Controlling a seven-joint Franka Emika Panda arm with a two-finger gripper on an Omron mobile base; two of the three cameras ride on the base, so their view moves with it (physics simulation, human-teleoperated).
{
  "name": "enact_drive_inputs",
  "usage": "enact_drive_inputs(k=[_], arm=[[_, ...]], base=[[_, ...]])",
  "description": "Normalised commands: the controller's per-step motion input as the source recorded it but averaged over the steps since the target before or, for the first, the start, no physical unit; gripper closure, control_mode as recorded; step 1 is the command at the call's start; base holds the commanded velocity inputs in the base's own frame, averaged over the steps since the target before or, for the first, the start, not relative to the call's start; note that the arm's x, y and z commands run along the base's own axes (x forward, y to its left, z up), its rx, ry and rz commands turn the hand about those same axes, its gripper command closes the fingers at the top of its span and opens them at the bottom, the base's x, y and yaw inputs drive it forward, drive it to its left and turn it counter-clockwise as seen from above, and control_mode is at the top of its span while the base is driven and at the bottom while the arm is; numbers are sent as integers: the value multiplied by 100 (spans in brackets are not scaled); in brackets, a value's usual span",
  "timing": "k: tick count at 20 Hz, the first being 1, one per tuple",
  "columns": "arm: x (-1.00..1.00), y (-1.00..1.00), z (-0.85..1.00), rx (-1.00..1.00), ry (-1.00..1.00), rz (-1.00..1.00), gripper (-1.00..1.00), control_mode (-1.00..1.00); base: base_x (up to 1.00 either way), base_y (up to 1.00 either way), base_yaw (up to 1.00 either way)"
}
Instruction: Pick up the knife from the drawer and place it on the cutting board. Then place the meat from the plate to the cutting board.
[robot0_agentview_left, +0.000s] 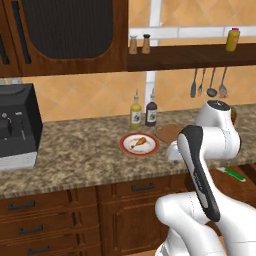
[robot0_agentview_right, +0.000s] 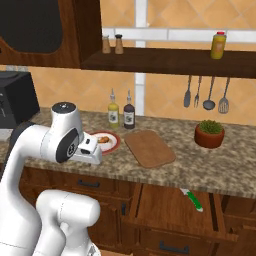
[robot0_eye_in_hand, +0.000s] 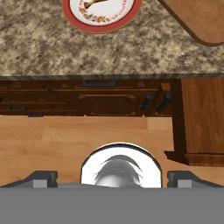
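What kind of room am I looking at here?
A kitchen, computer-drawn by the look of it: a speckled stone counter holds a cutting board, ladles and spoons hang on the tiled wall, and wooden cabinets sit below.

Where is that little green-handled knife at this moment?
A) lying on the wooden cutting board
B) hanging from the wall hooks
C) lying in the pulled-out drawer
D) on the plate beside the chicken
C: the knife lies inside the open drawer below the counter, while the cutting board up on the counter is bare.
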Motion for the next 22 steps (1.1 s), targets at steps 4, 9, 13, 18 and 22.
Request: enact_drive_inputs(k=[4,9,13,18,22], arm=[[0,-3,0,0,2,0,-100,-100],[0,-49,0,1,3,-2,-100,-100],[0,-60,-1,0,10,-7,-100,-100],[9,-47,-19,0,6,-12,-100,-100],[5,-100,-1,3,3,-4,-100,-100]], base=[[0,16,0],[0,0,0],[0,0,0],[0,0,0],[0,0,0]])
